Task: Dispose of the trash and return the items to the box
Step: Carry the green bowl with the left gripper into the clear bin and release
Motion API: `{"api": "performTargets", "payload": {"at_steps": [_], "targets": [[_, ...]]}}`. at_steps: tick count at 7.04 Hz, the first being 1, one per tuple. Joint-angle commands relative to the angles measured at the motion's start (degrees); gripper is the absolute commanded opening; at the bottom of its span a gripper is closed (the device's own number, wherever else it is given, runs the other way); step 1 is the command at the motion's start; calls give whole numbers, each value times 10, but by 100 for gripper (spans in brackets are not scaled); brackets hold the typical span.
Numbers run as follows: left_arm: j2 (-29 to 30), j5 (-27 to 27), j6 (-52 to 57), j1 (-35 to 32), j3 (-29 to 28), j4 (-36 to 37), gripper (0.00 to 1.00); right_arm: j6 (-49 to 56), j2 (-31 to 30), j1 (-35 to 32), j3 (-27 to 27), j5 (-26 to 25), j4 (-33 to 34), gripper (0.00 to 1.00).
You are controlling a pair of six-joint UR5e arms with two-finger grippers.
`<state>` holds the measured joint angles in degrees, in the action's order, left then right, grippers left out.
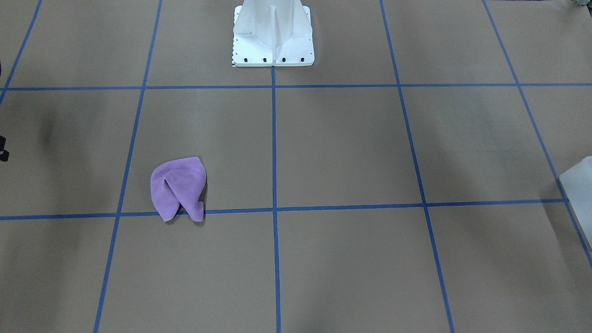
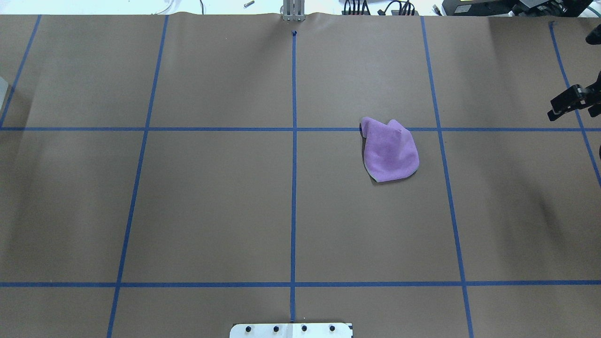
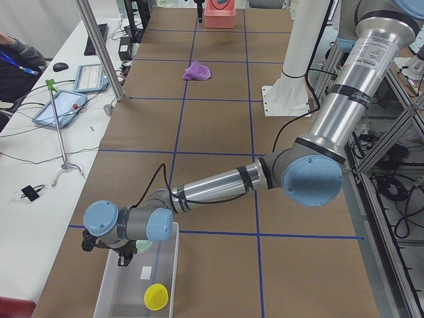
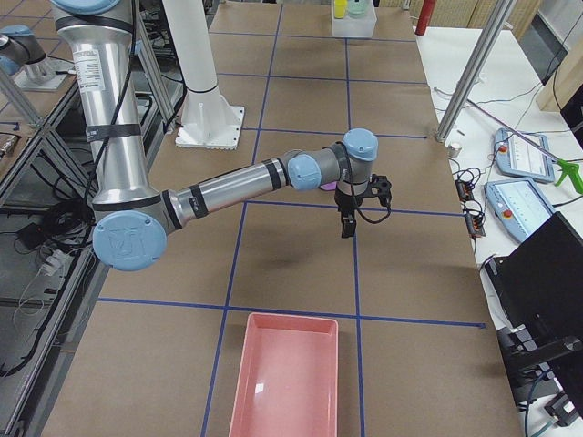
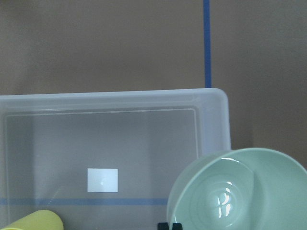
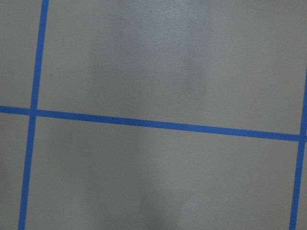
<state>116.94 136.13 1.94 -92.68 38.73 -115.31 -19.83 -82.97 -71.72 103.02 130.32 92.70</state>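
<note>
While the left end effector [image 5: 170, 225] hangs over the clear box [image 5: 211, 103], fingertips drawn narrow on what looks like the rim of a mint-green bowl [image 5: 240, 191], the purple cloth [image 2: 389, 152] lies loose on the worktop [image 2: 211, 197], well apart from it. A yellow cup [image 5: 33, 220] sits in the box below that end effector.

Right end effector [image 2: 573, 107]: above bare worktop, nothing visibly in it. Finger spread: wide open.

Key relation: the cloth lies to the right end effector's left, toward the worktop's middle, and slightly nearer the robot's base. Its own wrist camera shows only paper and tape lines, so the cloth is not yet under it.

Cloth is crumpled, with no strong long axis; two soft peaks point away from the robot.

Judgement: the right arm is clearly the nearer one, and the left is occupied.
</note>
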Motion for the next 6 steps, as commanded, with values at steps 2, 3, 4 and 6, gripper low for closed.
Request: {"api": "performTargets", "payload": {"at_steps": [2, 3, 4, 6], "targets": [[16, -20, -59, 36, -84, -96, 0, 0, 2, 0, 0, -2, 0, 100], [16, -24, -93, 57, -106, -146, 0, 0, 2, 0, -1, -2, 0, 100], [15, -38, -94, 64, -110, -163, 8, 0, 4, 0, 0, -2, 0, 100], [2, -55, -85, 71, -108, -207, 97, -2, 5, 0, 0, -2, 0, 100]]}}
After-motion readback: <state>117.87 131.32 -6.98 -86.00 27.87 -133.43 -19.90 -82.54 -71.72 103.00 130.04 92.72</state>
